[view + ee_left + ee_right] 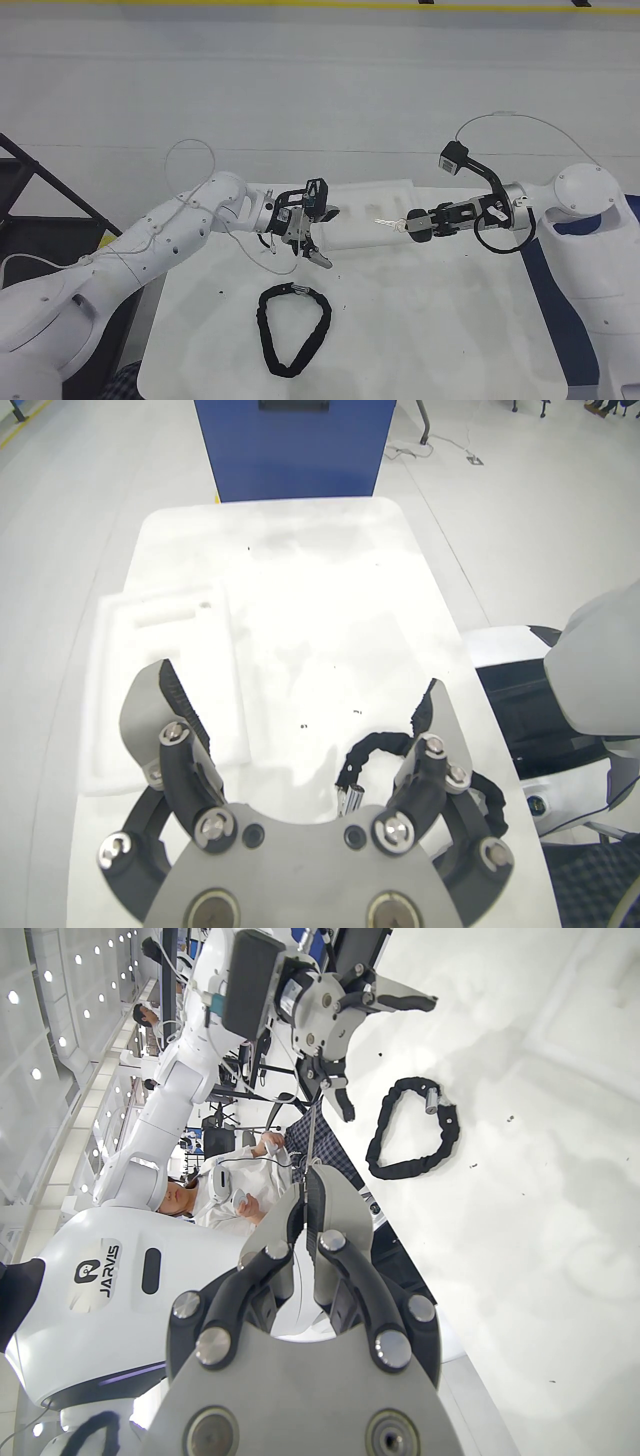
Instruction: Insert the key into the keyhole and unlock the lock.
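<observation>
The left hand [328, 237] hangs wide open with nothing between its fingers. The chain lock [293, 328] lies in a closed loop on the bench [440, 330], near that hand and on the robot's side of it. Its metal cylinder [351, 797] shows close under the hand's base. The right hand [406, 223] is clamped on the key [386, 222], held in the air above a white foam tray [365, 205], well apart from the lock. The blade seems to point toward the left hand.
</observation>
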{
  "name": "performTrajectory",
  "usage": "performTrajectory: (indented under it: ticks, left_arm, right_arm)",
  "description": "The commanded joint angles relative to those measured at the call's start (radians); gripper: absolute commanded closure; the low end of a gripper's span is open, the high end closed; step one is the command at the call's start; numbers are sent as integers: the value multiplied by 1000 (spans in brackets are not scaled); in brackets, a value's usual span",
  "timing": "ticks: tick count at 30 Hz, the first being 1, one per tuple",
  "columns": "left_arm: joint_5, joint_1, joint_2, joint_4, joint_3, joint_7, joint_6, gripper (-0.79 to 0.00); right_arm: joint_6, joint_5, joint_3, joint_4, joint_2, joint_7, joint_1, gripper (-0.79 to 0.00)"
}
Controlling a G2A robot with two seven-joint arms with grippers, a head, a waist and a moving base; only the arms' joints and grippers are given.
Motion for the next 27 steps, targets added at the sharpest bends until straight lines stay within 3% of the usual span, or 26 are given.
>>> performTrajectory:
  ticks: [1,8,27]
  left_arm:
    - [24,15,-7,16,-1,-5,0,-785]
    - [59,35,-22,72,-1,-62,0,-785]
    - [56,47,-21,73,-2,-74,10,-785]
  right_arm:
    - [0,0,0,0,0,0,0,0]
    - [0,0,0,0,0,0,0,0]
    - [0,0,0,0,0,0,0,0]
